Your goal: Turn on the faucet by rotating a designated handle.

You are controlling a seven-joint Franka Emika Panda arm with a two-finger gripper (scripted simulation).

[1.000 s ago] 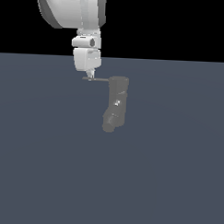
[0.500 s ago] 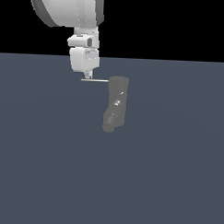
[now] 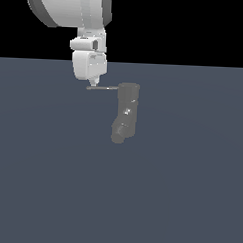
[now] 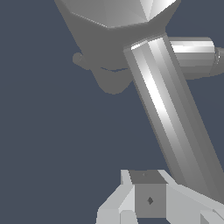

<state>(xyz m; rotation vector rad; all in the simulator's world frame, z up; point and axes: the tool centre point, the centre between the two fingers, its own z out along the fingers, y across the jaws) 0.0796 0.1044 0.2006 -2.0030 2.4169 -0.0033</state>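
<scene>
In the exterior view the dull-grey faucet (image 3: 127,111) stands upright with its spout stub low down. Its thin dark handle (image 3: 104,87) sticks out toward the exterior view's left. My gripper (image 3: 94,83) hangs straight down with its narrow tip right at the handle's free end, jaws together and holding nothing. In the wrist view the handle (image 4: 168,113) runs as a long bright bar from the faucet's top (image 4: 113,19) past my fingers (image 4: 148,200), beside them and not between them.
The faucet stands on a flat dark blue-grey floor (image 3: 180,196) that stretches in all directions. Nothing else is in view.
The arm's upper part has shifted toward the exterior view's left. The handle's free end reaches slightly further left than before; the fingertip stays at it.
</scene>
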